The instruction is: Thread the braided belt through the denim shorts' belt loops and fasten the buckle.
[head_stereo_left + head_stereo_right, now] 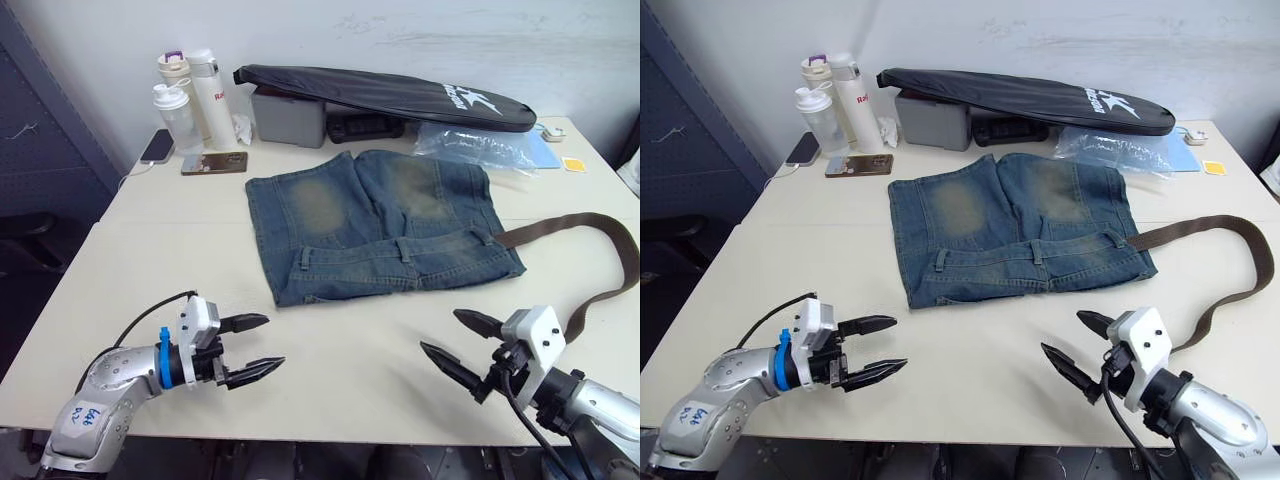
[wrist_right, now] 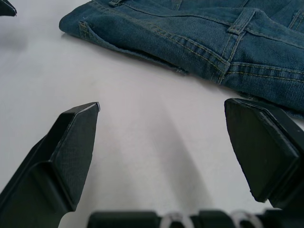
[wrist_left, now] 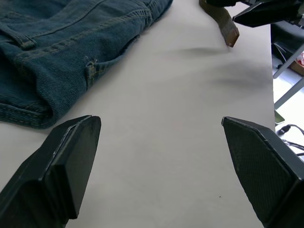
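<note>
The left hand (image 1: 250, 348) hovers low over the near edge of the pale worktop (image 1: 340, 350), its two black fingers spread apart with nothing between them, pointing toward the middle. The right hand (image 1: 458, 343) mirrors it on the other side, fingers likewise splayed and empty, tips aimed back toward the left hand. The two are well apart, with bare surface between them.

Just beyond both hands lie the denim shorts (image 1: 375, 225), flat, waistband toward the hands and legs pointing to the wall, yellowish worn patches on each leg. Small belt loops (image 1: 404, 247) stand along the waistband. The braided belt (image 1: 600, 260) runs out from the shorts' right-hand waistband corner, curves in a wide loop toward the worktop's right edge and comes back near the right hand; its cut end (image 3: 228, 33) lies on the surface beside that hand.

Farther back, a long black bag (image 1: 390, 95) rests across a grey box (image 1: 288, 117). Three bottles (image 1: 190, 100) stand at the far left corner, with a phone (image 1: 214, 162) lying beside them, and a clear plastic bag (image 1: 475, 147) sits on the right.
</note>
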Robot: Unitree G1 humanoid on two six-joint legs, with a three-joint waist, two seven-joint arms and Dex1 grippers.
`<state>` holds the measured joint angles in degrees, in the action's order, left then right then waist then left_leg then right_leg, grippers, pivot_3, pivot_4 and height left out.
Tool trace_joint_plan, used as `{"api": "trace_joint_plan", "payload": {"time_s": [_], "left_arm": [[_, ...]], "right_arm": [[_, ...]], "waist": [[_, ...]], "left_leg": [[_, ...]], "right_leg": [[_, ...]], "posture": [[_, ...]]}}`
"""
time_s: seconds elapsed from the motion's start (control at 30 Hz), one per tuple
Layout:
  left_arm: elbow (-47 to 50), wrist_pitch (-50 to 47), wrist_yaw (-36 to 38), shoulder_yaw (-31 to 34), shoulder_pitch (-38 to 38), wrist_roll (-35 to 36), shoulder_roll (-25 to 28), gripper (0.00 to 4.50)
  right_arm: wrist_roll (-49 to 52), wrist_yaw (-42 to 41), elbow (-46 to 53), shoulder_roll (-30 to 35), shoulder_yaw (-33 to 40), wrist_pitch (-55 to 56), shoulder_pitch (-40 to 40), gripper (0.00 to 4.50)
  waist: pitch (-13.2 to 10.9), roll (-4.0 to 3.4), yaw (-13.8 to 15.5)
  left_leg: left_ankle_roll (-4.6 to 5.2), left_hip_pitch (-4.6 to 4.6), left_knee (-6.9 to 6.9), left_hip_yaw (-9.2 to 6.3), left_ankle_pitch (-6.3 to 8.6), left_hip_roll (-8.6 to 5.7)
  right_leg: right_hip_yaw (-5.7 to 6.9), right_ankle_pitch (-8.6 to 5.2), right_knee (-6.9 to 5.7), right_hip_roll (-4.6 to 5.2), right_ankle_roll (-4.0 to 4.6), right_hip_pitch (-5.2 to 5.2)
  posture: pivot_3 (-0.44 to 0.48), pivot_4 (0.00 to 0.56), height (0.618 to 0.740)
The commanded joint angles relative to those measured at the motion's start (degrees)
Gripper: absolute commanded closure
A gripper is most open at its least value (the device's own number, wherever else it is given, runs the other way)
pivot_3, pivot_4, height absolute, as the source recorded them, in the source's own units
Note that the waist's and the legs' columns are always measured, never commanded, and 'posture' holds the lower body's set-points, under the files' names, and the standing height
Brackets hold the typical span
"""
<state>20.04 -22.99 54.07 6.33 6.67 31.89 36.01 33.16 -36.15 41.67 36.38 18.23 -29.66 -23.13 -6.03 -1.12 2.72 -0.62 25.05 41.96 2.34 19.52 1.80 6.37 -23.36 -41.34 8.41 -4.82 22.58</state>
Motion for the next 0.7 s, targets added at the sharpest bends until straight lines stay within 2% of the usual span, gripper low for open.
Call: {"api": "trace_joint_plan", "payload": {"time_s": [0.03,0.23,0.37,0.47,0.57,0.7], "left_arm": [[1.48,0.84,-0.01,1.30,-0.13,1.75,-0.67,0.01],[1.46,-0.29,1.33,1.01,-3.10,3.42,-0.10,0.01],[2.09,-7.40,2.68,-0.80,-12.46,8.47,1.34,0.01],[0.15,-11.20,4.97,-5.29,-23.47,7.99,2.27,0.01],[-2.86,-12.28,7.18,-9.50,-33.02,5.51,2.16,0.01],[-8.65,-10.80,10.35,-16.84,-42.49,-1.84,2.93,0.01]], "right_arm": [[-0.43,-0.83,0.16,0.43,0.07,1.54,0.67,0.00],[-0.94,-0.57,0.28,0.80,-0.02,0.88,1.59,0.00],[0.46,-0.97,2.05,2.46,3.07,-0.47,1.16,0.00],[-0.75,-2.11,4.59,6.52,4.91,-2.21,0.26,0.00],[-0.46,-1.66,6.63,8.95,7.63,-3.87,0.08,0.00],[3.26,-0.11,11.24,10.44,11.53,-9.03,0.33,0.00]], "waist": [[0.00,0.00,-0.01],[0.00,0.00,0.00],[0.02,-0.01,0.39],[0.00,-0.02,0.32],[0.00,0.02,0.30],[0.01,0.03,0.11]], "left_leg": [[0.00,0.00,0.00,0.00,0.00,0.00],[0.00,0.00,0.01,0.00,0.00,0.00],[0.02,-0.04,0.14,-0.17,-0.02,-0.04],[0.02,0.05,0.07,-0.11,-0.02,-0.11],[0.03,0.02,0.06,-0.10,-0.03,-0.10],[-0.04,-0.01,0.07,-0.05,-0.07,-0.03]], "right_leg": [[0.00,0.00,0.00,0.00,0.00,0.00],[0.00,0.00,-0.02,0.00,0.00,0.00],[0.14,0.00,-0.05,-0.01,0.00,0.02],[0.12,0.01,-0.07,0.00,-0.01,-0.07],[0.18,0.02,-0.08,-0.15,-0.04,-0.06],[0.14,0.03,-0.14,-0.43,-0.08,-0.11]], "posture": [[0.000,0.150,0.622],[0.000,0.150,0.622],[0.000,0.150,0.622],[0.000,0.150,0.622],[0.000,0.150,0.622],[0.000,0.150,0.622]]}}
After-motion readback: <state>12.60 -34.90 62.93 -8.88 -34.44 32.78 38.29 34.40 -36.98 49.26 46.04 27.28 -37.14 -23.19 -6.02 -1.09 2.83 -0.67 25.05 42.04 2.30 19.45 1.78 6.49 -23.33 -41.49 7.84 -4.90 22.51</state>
